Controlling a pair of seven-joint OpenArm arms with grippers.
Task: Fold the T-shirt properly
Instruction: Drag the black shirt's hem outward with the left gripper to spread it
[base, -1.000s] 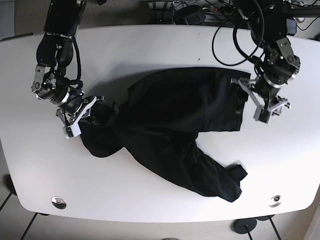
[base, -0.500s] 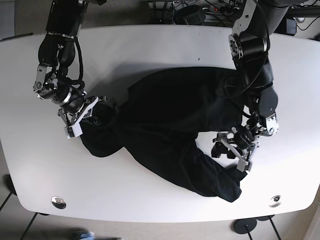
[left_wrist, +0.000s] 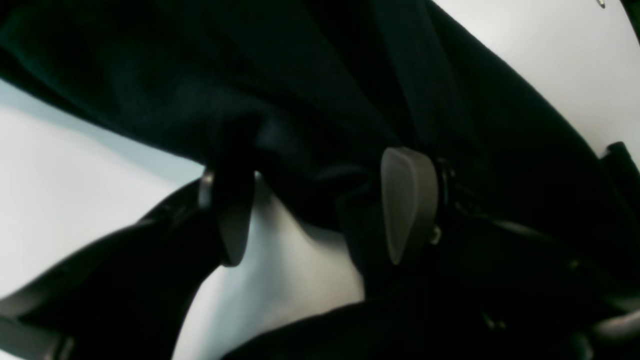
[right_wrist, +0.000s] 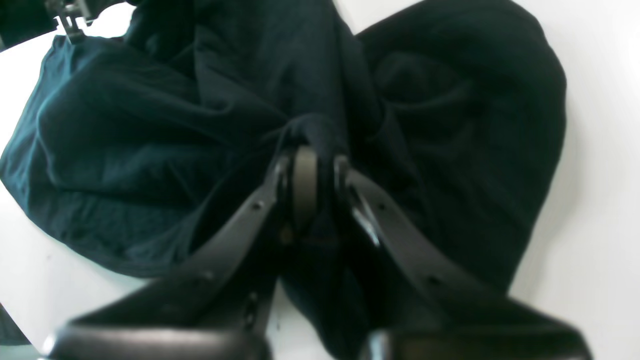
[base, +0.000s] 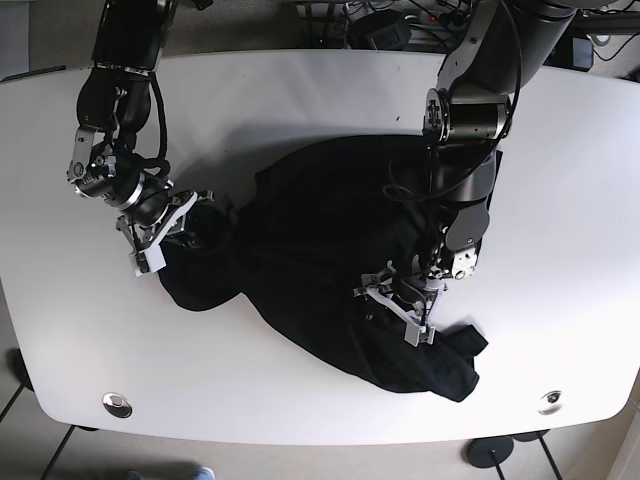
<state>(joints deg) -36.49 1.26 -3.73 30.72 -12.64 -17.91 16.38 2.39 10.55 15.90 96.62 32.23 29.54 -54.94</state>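
Crumpled black cotton T-shirt (base: 330, 260) spread across middle of white oval counter (base: 300, 100). Right hand (right_wrist: 312, 172) pinched on bunched fabric at shirt's end on base view's left. Left hand (left_wrist: 315, 205) spread, fingers straddling fabric fold near the other end, nothing clamped. Long axis judged diagonal, from pinched bunch toward base view's lower right. Risk: only top layer caught by left hand, so shirt twisted rather than flattened when pulled; pinched bunch possibly slipped.

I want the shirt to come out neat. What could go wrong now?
1. The right claw is shut on a bunched lump of the crumpled black T-shirt, so pulling might drag several layers.
2. The open left claw sits over a fold and might catch the wrong layer.
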